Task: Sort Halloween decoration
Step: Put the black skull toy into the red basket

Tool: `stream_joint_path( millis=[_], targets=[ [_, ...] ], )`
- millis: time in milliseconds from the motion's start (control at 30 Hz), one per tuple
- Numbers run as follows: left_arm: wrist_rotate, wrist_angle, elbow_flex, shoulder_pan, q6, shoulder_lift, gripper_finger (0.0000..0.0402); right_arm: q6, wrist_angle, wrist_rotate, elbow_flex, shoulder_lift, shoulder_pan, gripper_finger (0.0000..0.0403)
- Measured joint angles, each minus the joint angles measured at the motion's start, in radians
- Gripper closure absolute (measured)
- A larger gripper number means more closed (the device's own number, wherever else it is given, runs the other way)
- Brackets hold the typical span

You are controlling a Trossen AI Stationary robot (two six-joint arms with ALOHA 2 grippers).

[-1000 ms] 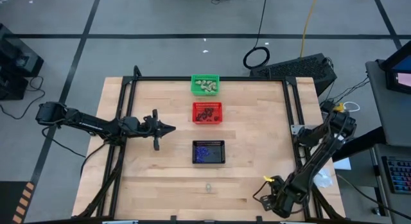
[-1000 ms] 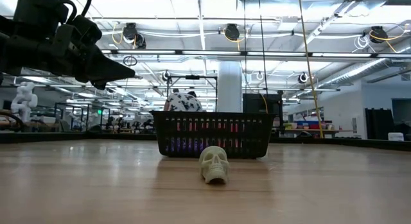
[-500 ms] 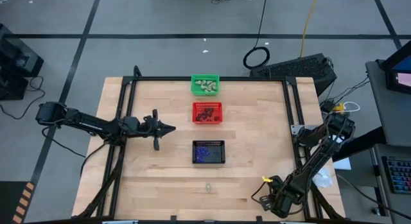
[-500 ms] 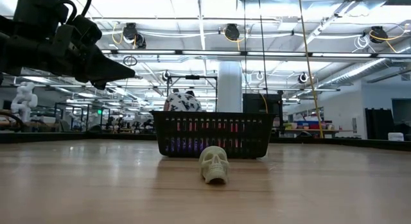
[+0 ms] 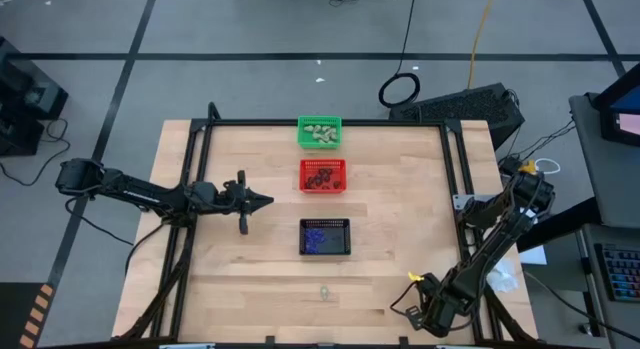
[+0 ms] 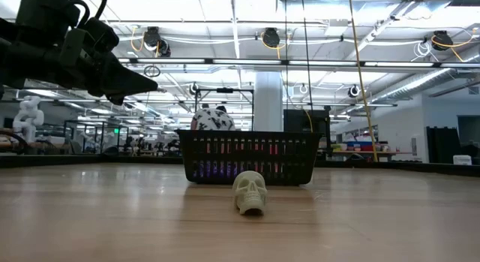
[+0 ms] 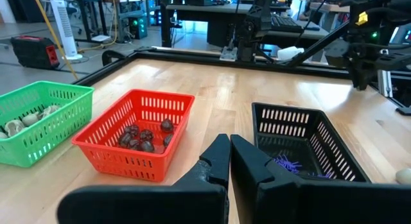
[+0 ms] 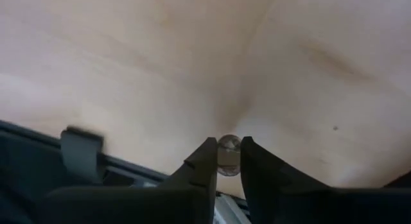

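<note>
Item, for your record: right gripper, lower right of the high view, has narrowed its dark fingers onto a small pale round trinket at the table edge, while the cream plastic skull lies unsorted at bottom centre; left gripper closed, empty, mid-left.

Three mesh baskets, two arms, one loose cream skull.

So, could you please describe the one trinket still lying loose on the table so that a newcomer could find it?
Start from the black basket, the nearest of the three in the row down the table. Just in front of it, alone on bare wood, lies a pale cream skull. It is the only decoration outside a basket, apart from the one between the right gripper's fingers.
</note>
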State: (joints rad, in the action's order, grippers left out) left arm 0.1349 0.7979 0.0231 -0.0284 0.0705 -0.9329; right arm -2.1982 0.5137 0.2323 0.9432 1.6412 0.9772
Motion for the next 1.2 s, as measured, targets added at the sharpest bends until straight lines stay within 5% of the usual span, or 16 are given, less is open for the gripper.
stream_joint_path(
  millis=[867, 1200],
  targets=[
    [0.0, 0.0, 0.0, 0.0, 0.0, 0.0, 0.0394, 0.312, 0.167, -0.079, 0.0, -0.007, -0.165, 0.0342],
    [0.0, -0.008, 0.0, 0.0, 0.0, 0.0, 0.0394, 0.365, 0.184, -0.046, 0.0, -0.034, -0.206, 0.025]
  ],
)
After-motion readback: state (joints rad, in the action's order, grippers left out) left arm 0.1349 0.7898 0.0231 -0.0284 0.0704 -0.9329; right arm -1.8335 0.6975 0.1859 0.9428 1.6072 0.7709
